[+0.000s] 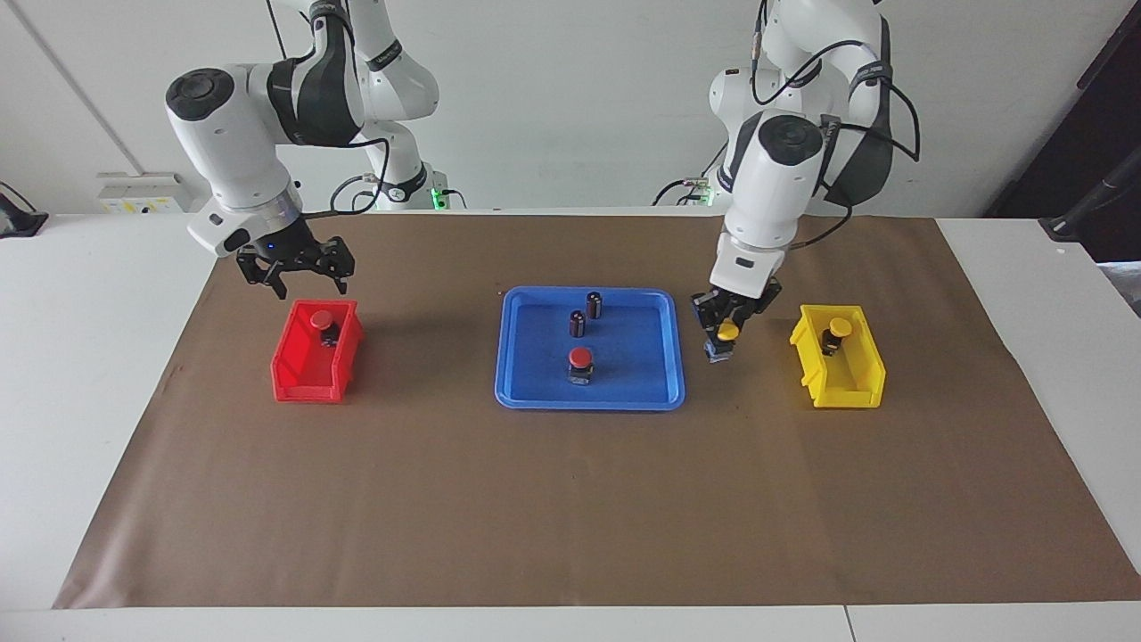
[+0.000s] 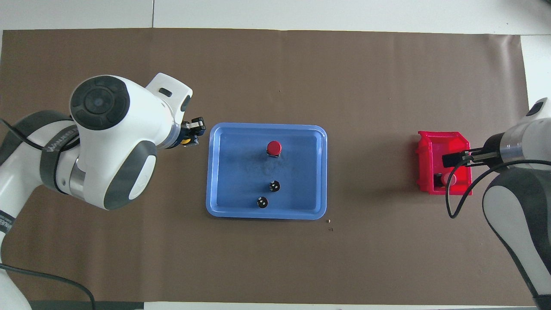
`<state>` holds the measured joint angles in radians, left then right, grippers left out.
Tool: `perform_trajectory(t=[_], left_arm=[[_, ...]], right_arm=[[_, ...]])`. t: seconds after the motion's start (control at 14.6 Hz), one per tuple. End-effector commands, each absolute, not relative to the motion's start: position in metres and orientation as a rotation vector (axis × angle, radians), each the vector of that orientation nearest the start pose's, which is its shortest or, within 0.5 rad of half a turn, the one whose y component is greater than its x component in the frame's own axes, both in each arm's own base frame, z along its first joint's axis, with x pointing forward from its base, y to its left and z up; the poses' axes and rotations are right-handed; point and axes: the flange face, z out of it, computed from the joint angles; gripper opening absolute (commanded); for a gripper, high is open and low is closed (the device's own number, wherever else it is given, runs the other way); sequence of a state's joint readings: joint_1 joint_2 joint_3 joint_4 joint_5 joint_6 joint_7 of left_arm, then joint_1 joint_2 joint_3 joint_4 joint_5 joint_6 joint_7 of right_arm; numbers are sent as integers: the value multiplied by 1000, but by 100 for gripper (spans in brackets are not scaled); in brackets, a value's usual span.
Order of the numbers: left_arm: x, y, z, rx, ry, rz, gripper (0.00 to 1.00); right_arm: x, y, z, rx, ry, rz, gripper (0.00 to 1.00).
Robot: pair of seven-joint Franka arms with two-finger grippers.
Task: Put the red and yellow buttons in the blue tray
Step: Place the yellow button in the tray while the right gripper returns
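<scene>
Bright, even light falls from above me — shadows are soft and short. My left arm casts a faint smudge on the brown paper [image 1: 570, 499], and the blue tray [image 1: 526, 392] throws a thin dark edge. Both views are sharp — no blur, little glare.

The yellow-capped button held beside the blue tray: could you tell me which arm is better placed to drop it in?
Left: the left gripper already grips the yellow-capped button beside the shallow blue plastic tray.
</scene>
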<state>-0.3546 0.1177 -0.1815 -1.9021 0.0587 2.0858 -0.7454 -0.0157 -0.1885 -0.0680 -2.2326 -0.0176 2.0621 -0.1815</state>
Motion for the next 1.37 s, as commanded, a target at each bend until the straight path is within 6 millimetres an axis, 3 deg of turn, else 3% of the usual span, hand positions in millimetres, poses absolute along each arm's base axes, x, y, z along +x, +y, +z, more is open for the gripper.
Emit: perform_trajectory(t=[0.0,0.14,0.34,0.41,0.48,0.55,0.62,0.69,0.82,0.96,1.1,1.23,1.3], left_arm=[[500,-347,409,-3148,-274,-120,2],[492,-368,394,-3166,-261,-131,2],[489,-389,368,-3184,-294,-132,3],[488,-393,359,-3180,-289,-116,8],[487,-394,358,-3180,-281,-114,29],[487,-394,360,-3170,-274,-106,68],[486,-393,363,-3156,-266,-99,84],[486,-389,376,-3126,-252,-66,86],[493,-380,429,-3087,-161,-12,89],[506,-346,467,-3065,-135,22,91],[520,-295,485,-3048,-45,63,100],[548,-211,493,-3050,35,112,100],[556,-168,484,-3050,98,144,100]], right_arm=[[484,-50,427,-3135,-192,-29,80],[487,-50,416,-3135,-196,-24,74],[488,-57,393,-3138,-202,-45,72],[488,-54,390,-3140,-206,-62,70],[487,-55,385,-3139,-204,-48,70],[485,-58,375,-3138,-202,-36,69],[481,-57,369,-3137,-204,-31,68],[479,-56,367,-3137,-204,-33,66],[474,-56,361,-3139,-202,-55,63],[472,-61,354,-3138,-217,-40,63],[472,-62,354,-3137,-226,-40,63],[468,-61,349,-3135,-226,-24,63],[467,-61,348,-3136,-224,-31,61]])
